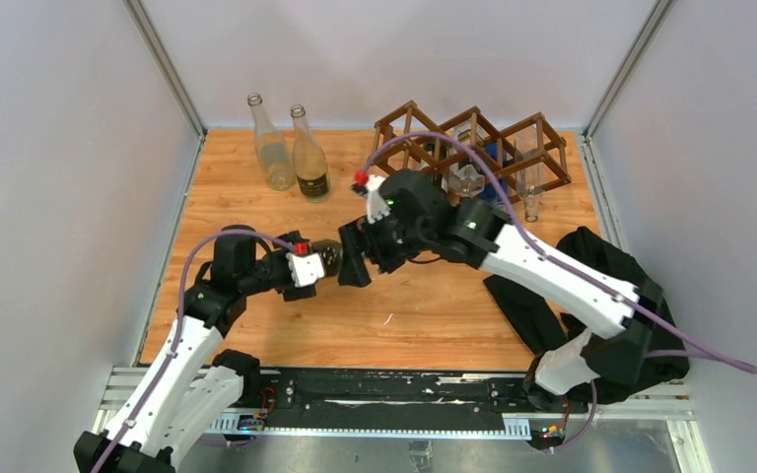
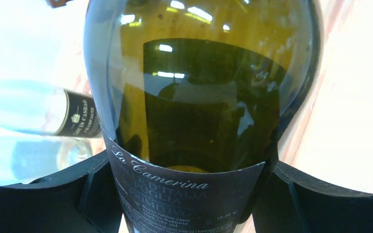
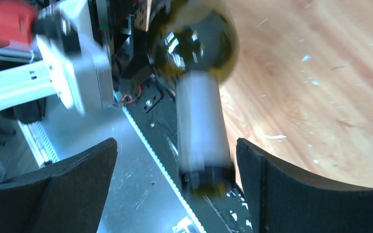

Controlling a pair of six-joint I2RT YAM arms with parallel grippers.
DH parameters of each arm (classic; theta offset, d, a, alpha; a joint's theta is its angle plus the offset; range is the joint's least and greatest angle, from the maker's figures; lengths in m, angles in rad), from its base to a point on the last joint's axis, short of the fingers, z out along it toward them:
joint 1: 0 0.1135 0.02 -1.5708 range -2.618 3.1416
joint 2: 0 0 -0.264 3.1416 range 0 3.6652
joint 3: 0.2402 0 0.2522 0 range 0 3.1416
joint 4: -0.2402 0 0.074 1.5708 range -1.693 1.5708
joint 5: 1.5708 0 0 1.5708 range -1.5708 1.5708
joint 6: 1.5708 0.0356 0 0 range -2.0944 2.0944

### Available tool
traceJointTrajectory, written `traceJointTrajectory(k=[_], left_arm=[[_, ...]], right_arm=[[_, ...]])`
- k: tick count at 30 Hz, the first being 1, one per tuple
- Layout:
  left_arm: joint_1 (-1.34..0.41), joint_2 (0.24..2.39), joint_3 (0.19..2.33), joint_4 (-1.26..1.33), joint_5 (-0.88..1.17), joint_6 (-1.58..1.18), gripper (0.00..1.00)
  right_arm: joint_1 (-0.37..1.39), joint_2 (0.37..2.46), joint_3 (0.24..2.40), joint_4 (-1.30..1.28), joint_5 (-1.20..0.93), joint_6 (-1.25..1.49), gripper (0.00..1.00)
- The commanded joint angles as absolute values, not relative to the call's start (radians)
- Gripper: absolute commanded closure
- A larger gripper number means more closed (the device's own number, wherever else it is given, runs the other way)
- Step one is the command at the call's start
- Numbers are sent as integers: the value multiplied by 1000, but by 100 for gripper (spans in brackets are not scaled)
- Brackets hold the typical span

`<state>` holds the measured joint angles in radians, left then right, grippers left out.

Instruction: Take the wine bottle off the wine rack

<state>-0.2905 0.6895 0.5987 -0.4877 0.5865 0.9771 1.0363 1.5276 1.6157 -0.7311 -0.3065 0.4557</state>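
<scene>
Fingers (image 2: 48, 194) of the left gripper (image 1: 321, 260) are squeezing the wine bottle (image 2: 199, 97), dark olive glass with a black "La Camerina" label, over the middle of the bench (image 1: 404, 315). The right gripper (image 3: 175, 150) is spreading wide around its white-capped neck, not touching. The wine rack (image 1: 498, 136) is sitting well behind, at the right.

Wooden table (image 1: 404, 315) carries wine rack (image 1: 473, 148), two bottles (image 1: 272, 148) (image 1: 309, 158), cloth (image 1: 527, 315).

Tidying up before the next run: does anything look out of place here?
A black cloth lies crumpled at the right edge of the table, partly under the right arm. Small white flecks mark the wood. Nothing looks spilled or broken.
</scene>
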Motion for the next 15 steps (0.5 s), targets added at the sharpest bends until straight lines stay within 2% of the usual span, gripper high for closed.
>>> traceJointTrajectory(k=[1,7,15], left_arm=[[-293,762,728,-243,516,545,100],[-271,834,819,-159,509,85,100],[-235,896,888,-31,650,-421,100]], right_arm=[[998,1324,1498,-584,-137,475,2],[982,1150,1322,-421,-34,464,0],[983,1104,1113,-139,-111,474,0]])
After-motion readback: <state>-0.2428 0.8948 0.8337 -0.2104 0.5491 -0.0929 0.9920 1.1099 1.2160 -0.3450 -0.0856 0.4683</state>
